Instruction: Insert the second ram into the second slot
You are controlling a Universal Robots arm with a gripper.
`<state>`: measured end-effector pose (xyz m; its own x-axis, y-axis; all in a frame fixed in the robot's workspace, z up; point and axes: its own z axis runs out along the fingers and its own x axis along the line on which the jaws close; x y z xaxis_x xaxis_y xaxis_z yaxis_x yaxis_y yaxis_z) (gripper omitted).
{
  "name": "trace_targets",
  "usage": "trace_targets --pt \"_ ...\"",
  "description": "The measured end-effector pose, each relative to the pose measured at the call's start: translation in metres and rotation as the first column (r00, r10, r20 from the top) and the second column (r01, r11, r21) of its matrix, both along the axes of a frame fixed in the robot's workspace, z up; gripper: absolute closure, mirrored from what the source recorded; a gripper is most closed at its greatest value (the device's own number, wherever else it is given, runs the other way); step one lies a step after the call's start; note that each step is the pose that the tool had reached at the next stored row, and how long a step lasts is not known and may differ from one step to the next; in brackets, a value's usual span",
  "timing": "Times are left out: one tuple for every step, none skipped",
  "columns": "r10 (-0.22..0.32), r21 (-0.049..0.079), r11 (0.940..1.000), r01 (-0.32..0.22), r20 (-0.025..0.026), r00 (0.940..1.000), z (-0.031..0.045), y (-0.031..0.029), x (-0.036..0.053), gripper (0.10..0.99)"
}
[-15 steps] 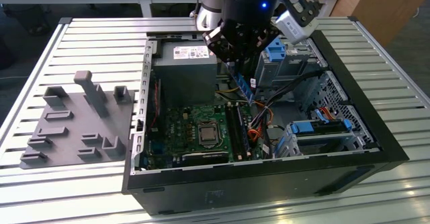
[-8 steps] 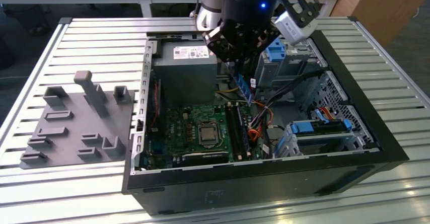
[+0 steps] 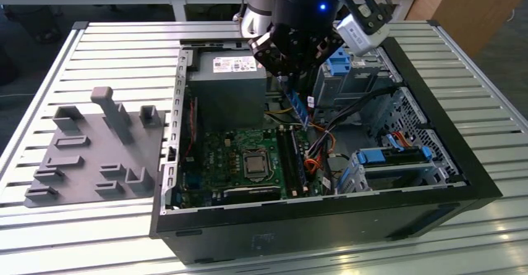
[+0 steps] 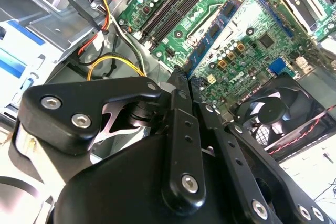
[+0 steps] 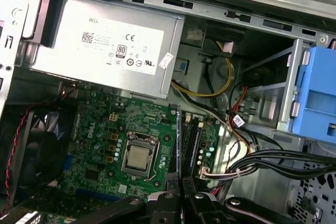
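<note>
Blue second ram (image 3: 298,107) | pinched in claw (image 3: 290,80), top edge hidden | over motherboard (image 3: 216,150) | lower tip indistinct

The second ram (image 3: 295,107) is a thin, long blue board stick. In the second wrist view the second ram (image 4: 212,30) shows dark chips along its face. The hand (image 3: 289,86) grips it at one end with the fingers closed on it, and it sticks out downward from them, tilted. In the first wrist view the second ram (image 5: 178,145) appears edge-on as a narrow dark line, parallel to the long black memory slots (image 5: 192,140) and just beside them. Whether it touches a slot, I cannot tell.
</note>
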<state>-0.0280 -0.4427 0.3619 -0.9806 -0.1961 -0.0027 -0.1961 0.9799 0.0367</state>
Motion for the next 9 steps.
trace_targets --pt "-0.001 0.000 1.0000 0.001 0.0000 1.0000 0.0000 0.0000 0.0000 0.949" --pt "-0.002 0.000 1.0000 0.002 0.0000 1.0000 0.0000 0.0000 0.0000 0.949" --pt "-0.003 0.000 1.0000 0.003 0.0000 1.0000 -0.0001 0.0000 0.0000 0.949" --pt "-0.005 0.000 1.0000 0.005 0.0000 1.0000 -0.0001 0.0000 0.0000 0.949" --pt "-0.006 0.000 1.0000 0.006 0.0000 1.0000 -0.0001 0.0000 0.0000 0.949" --pt "-0.007 0.000 1.0000 0.007 0.0000 1.0000 -0.0001 0.0000 0.0000 0.949" --pt "-0.008 0.000 1.0000 0.008 0.0000 1.0000 -0.0002 0.0000 0.0000 0.949" --pt "-0.009 0.000 1.0000 0.009 0.0000 1.0000 -0.0002 0.0000 0.0000 0.949" --pt "-0.010 0.000 1.0000 0.010 0.0000 1.0000 -0.0002 0.0000 0.0000 0.949"
